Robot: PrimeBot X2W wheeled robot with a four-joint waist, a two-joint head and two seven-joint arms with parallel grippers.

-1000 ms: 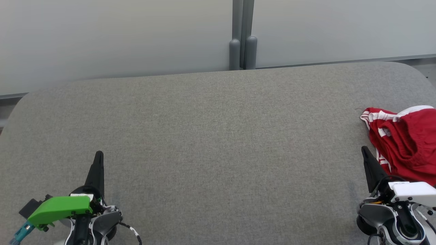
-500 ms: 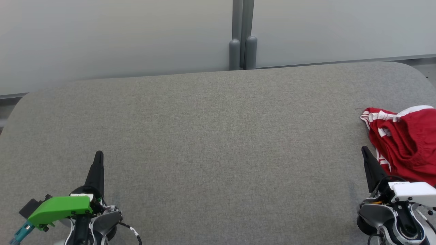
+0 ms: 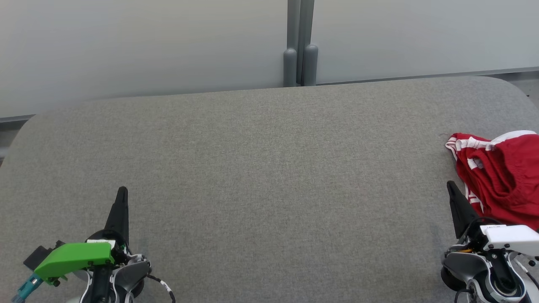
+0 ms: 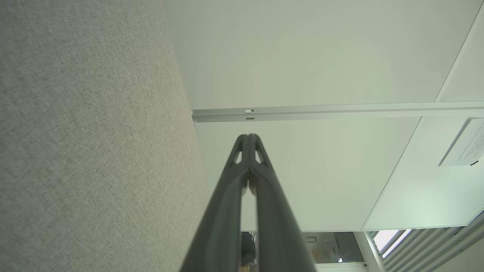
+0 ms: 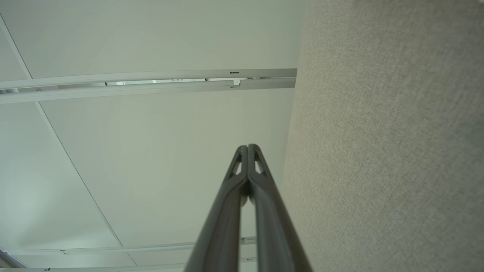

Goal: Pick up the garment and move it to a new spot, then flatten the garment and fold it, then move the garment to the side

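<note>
On the right edge of the table [image 3: 269, 168], bunched up: red garment [image 3: 503, 181], just right of the right jaws and a bit farther away. Both pairs of jaws pressed together, empty. Left jaws well apart from it, across the table. Nearer arm: the right.

The garment [image 3: 501, 176] lies on the table's [image 3: 269, 168] right edge, just beyond the right gripper [image 3: 451, 186]; left gripper [image 3: 122, 191] sits well apart.
</note>
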